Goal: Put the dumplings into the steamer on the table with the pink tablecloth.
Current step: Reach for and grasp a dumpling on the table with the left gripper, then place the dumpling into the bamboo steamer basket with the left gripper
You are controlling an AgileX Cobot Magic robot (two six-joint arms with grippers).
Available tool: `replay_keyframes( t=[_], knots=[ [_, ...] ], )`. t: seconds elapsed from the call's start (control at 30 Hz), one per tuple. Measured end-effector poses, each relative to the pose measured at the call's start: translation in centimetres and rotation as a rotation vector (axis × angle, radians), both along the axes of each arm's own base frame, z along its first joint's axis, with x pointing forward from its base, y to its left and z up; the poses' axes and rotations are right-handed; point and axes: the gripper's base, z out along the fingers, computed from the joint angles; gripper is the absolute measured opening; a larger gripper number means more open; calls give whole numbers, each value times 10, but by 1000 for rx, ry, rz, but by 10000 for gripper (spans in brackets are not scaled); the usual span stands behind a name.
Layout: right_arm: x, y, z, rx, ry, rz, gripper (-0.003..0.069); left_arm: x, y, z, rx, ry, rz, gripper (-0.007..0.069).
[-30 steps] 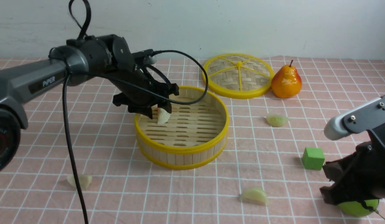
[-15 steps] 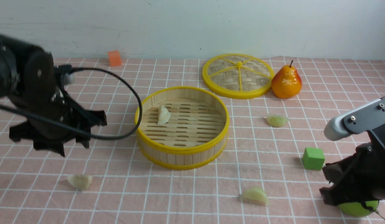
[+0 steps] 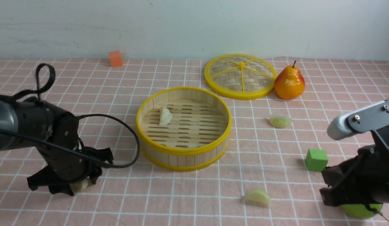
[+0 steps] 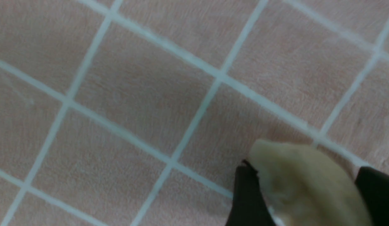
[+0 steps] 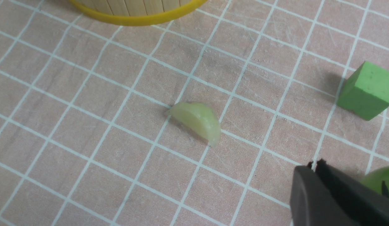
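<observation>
The steamer (image 3: 181, 152) stands mid-table on the pink tablecloth (image 3: 119, 78) with one cream dumpling (image 3: 165, 116) on its slotted floor. A second cream dumpling (image 3: 79, 185) lies at the front left. My left gripper (image 3: 75, 187) is down over it, open, with a finger on each side of the dumpling (image 4: 307, 185) in the left wrist view. Two green dumplings lie on the cloth, one to the right of the steamer (image 3: 279, 121) and one in front of it (image 3: 257, 197). My right gripper (image 3: 326, 186) hovers shut and empty at the front right, short of the nearer green dumpling (image 5: 197, 121).
The woven steamer lid (image 3: 240, 75) and a pear (image 3: 289, 82) sit at the back right. An orange cube (image 3: 115, 58) is by the wall. A green cube (image 3: 316, 159) and a shiny green ball (image 3: 360, 210) lie close to my right gripper.
My left arm left the cream dumpling in the steamer, swung out to the front left and came down over the other cream dumpling. The right arm barely moved.
</observation>
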Motion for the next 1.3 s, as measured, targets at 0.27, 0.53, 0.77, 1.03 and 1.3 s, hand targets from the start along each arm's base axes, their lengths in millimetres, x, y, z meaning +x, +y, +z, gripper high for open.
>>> replay_keyframes(
  t=[0.27,0.53,0.77,1.03,1.3],
  knots=[
    [0,0,0,0,-1,0,42,-5,0,9,23,21,-64,244],
    [1,0,1,3,-9,1,45,7,-39,94,-63,-192,-311,244],
    [4,2,-3,-2,2,1,50,54,-116,106,-20,-310,-634,244],
    [6,3,-10,-20,43,-1,52,85,-137,40,71,-169,-709,258],
    [33,9,7,-50,140,-41,106,77,-134,78,69,-227,-704,507]
  ],
)
